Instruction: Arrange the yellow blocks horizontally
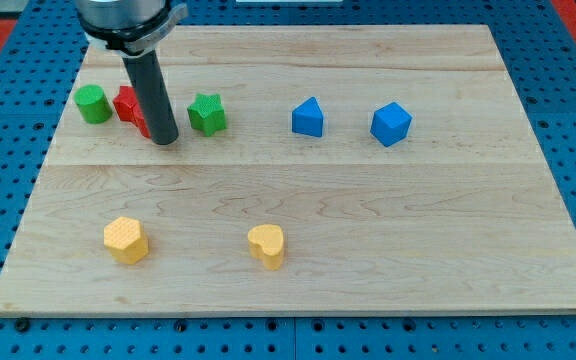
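Note:
Two yellow blocks lie near the view's bottom. The yellow hexagon block (126,240) is at the lower left. The yellow heart block (267,245) is to its right, at about the same height in the view. My tip (165,140) rests on the board in the upper left, far above both yellow blocks. It stands just right of a red block (128,105), which the rod partly hides, and left of the green star block (207,113).
A green cylinder block (92,104) lies at the far upper left. A blue triangular block (308,118) and a blue cube-like block (390,124) lie at the upper right. The wooden board (368,200) sits on a blue pegboard surface.

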Tool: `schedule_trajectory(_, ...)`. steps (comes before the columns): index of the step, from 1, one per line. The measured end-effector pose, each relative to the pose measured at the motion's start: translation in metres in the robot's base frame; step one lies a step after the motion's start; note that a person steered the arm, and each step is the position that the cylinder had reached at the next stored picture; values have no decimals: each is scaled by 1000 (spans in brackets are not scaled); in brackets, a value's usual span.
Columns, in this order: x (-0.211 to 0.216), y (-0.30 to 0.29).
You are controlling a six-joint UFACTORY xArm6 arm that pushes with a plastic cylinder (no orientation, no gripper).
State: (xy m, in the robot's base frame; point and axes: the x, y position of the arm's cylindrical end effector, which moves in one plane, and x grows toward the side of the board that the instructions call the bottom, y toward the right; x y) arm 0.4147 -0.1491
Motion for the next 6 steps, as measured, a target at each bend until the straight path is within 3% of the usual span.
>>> schedule_trajectory(1, 58, 4)
schedule_trajectory(2, 61, -84)
schedule_trajectory(3, 90, -109)
schedule_trajectory(4, 142, -71)
schedule_trajectory(6, 155, 67)
